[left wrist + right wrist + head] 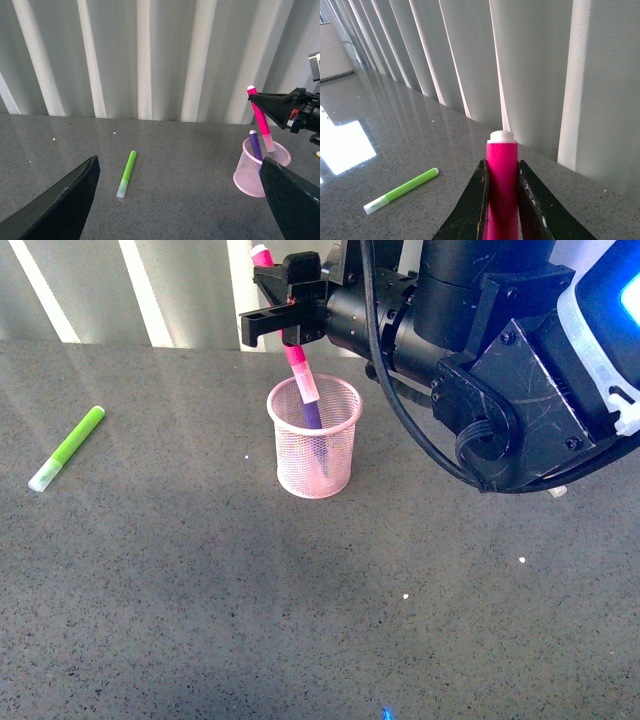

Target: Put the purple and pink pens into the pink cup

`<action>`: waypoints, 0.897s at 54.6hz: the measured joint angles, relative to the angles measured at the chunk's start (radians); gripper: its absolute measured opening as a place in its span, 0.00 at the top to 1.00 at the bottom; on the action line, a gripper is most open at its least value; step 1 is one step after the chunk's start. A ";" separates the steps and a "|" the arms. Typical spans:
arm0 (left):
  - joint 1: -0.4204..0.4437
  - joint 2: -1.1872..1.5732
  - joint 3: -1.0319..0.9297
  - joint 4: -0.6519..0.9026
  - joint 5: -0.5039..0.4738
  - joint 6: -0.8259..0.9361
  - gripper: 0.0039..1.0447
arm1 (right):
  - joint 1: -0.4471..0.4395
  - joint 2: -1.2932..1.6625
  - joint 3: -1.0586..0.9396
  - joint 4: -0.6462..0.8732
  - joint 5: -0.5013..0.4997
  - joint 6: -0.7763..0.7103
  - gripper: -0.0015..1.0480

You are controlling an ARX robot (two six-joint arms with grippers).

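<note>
The right end effector (288,332) hangs above the pink cup (300,465), its two fingers (481,200) closed flat on the upper part of the pink pen (297,360), just below the white end plug. The pen is tilted, with its top leaning away from the robot. Its clear-capped lower end has crossed the cup's rim and sits inside the mesh. The cup stands near the far edge of the surface (300,620), about midway along it. The purple pen (313,415) is already inside, propped against the wall with its top above the rim, touching or nearly touching the pink pen.

The left end effector (178,161) is spread wide with nothing between its fingers, and it is held back, well apart from the cup. A green marker (68,448) lies flat toward the left edge of the surface and has no part in this job.

The step in hand looks like the release of the second pen, so the task seems nearly done. To do it well, the arm would lower a little more, so that most of the pen is below the rim before the grip opens. A drop from this height could bounce the pen or rock the light mesh cup. Bringing the pen closer to upright would keep it from pushing on the purple pen. The fingers need open only enough to free the barrel. A straight lift afterward should keep them clear of both pen tops.
</note>
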 joint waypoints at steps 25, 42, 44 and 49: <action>0.000 0.000 0.000 0.000 0.000 0.000 0.06 | -0.052 0.000 -0.002 -0.015 0.003 -0.010 0.18; 0.000 0.000 0.000 0.000 0.000 0.000 0.06 | -0.069 -0.056 -0.085 0.047 0.064 -0.003 0.07; 0.000 0.000 0.000 0.000 0.000 0.000 0.06 | -0.079 -0.092 -0.118 0.070 0.072 0.000 0.07; 0.000 0.000 0.000 0.000 0.000 0.000 0.06 | -0.107 -0.173 -0.208 0.109 0.093 0.001 0.07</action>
